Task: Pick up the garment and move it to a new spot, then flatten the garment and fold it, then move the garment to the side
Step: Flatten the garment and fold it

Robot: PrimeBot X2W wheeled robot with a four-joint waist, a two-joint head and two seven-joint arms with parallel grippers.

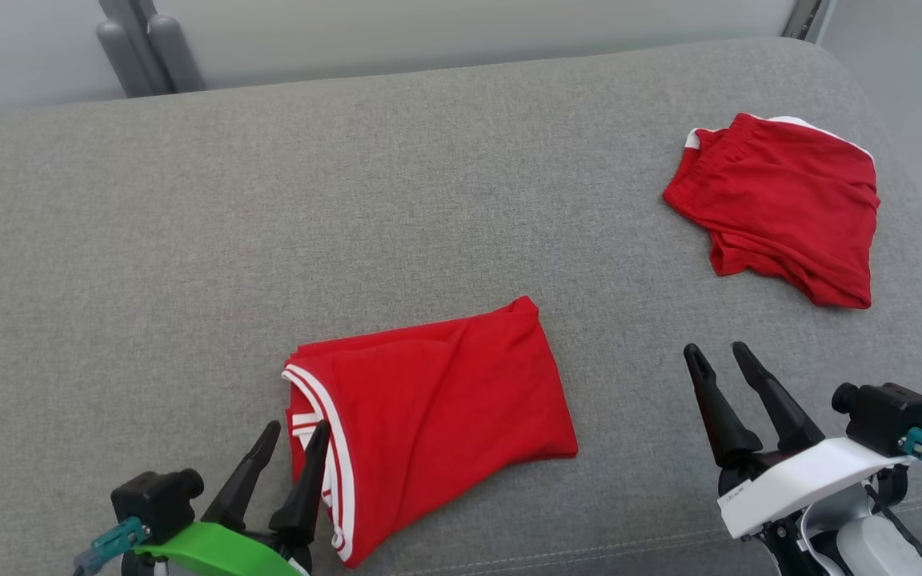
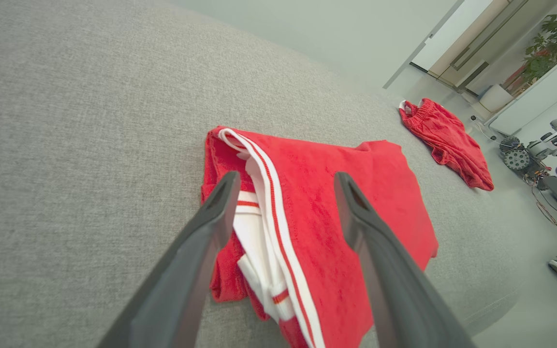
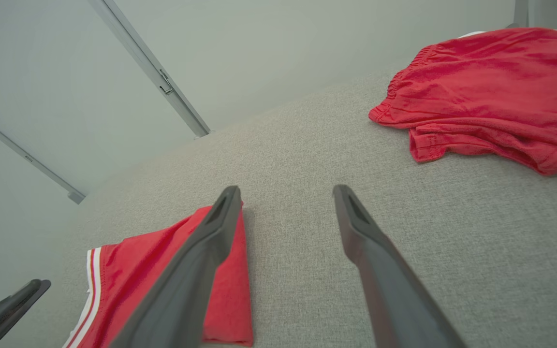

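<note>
Red cloth: a folded red garment (image 1: 437,408) lies flat at the near centre of the grey upholstered surface (image 1: 269,224). Its white striped hem (image 1: 325,416) runs along its left edge.
Left gripper: the left gripper (image 1: 298,428) sits at the near left with its two dark fingers spread wide and nothing between them. The fingers point at the garment's left edge. In the left wrist view they straddle the hem, one finger over the outer fold and the other over the red panel. Neither tip touches the cloth.
Right gripper: the right gripper (image 1: 715,350) is at the near right, also spread wide and holding nothing. It is over bare grey fabric, to the right of the folded garment and apart from it.
Second garment: a pair of red shorts (image 1: 781,200) lies rumpled at the far right of the surface, with a gathered waistband and white showing at its far edge. It is well apart from the folded garment and from both grippers.
Count: two red clothing items, two grippers.
</note>
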